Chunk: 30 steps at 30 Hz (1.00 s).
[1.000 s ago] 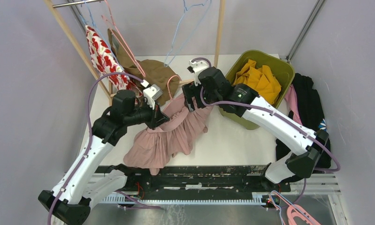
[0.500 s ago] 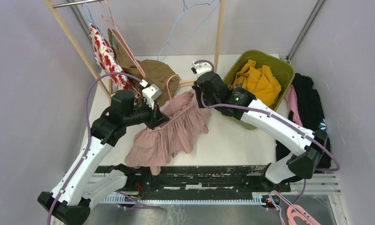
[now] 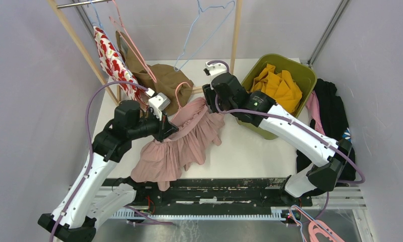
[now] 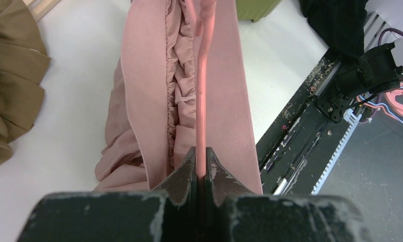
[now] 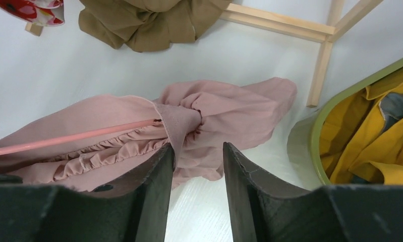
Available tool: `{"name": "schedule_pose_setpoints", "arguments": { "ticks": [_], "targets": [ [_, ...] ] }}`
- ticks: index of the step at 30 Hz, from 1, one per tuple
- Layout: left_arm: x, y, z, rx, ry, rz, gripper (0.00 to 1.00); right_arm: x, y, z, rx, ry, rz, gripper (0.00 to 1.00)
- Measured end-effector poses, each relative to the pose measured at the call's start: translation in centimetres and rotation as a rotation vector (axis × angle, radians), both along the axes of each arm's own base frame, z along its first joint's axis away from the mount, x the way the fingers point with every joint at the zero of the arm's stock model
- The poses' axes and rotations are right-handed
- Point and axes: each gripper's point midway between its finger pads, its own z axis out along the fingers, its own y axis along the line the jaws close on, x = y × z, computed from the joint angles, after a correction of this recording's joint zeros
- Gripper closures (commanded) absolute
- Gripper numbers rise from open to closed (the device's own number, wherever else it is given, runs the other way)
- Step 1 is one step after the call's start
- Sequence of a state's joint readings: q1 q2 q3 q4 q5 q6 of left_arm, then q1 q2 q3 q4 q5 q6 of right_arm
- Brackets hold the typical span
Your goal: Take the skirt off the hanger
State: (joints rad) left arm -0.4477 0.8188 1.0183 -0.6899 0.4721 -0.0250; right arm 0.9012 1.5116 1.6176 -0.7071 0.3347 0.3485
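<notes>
My left gripper [image 4: 200,155] is clamped on the pink hanger [image 4: 201,96], whose bar runs inside the waistband of the skirt [image 4: 144,101]. My right gripper [image 5: 196,151] stands parted just over the waistband's end, seemingly holding nothing. The skirt hangs bunched above the table [image 3: 249,146], not yet off; sliding it free remains.

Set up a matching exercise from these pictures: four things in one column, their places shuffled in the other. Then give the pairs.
1. pink ruffled fabric skirt
2. thin pink plastic hanger
3. crumpled yellow cloth
4. red-and-white patterned garment

A. inside the olive-green plastic bin
B. hanging at the wooden rack
C. clamped in the left tool
D. hanging on the pink hanger

Pairs: 1-D, 2-C, 3-A, 4-B
</notes>
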Motion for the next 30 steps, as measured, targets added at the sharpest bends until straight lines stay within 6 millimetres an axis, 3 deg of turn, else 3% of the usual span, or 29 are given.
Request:
{"name": "schedule_pose_setpoints", "arguments": {
  "ticks": [11,15,17,20,25,30],
  "targets": [
    [-0.2,0.1,-0.3,0.007,0.015,0.000,0.97,-0.6,0.8,-0.5,0.025,0.039,0.031,0.50],
    [-0.2,0.1,-0.3,0.007,0.015,0.000,0.97,-0.2,1.3,-1.1,0.028,0.051,0.020,0.61],
    [-0.2,0.1,-0.3,0.007,0.014,0.000,0.97,0.1,1.6,-1.7,0.027,0.058,0.010,0.76],
    [-0.3,0.2,-0.2,0.007,0.012,0.003,0.97,0.6,1.7,-2.7,0.011,0.069,-0.018,0.88],
    [-0.1,0.3,-0.3,0.013,0.010,0.014,0.97,1.3,1.1,-3.2,-0.023,0.052,-0.066,0.92],
    [0.0,0.4,-0.4,0.018,0.008,0.022,0.97,2.9,-1.2,-2.4,-0.054,0.009,-0.117,0.92]
  ]
}}
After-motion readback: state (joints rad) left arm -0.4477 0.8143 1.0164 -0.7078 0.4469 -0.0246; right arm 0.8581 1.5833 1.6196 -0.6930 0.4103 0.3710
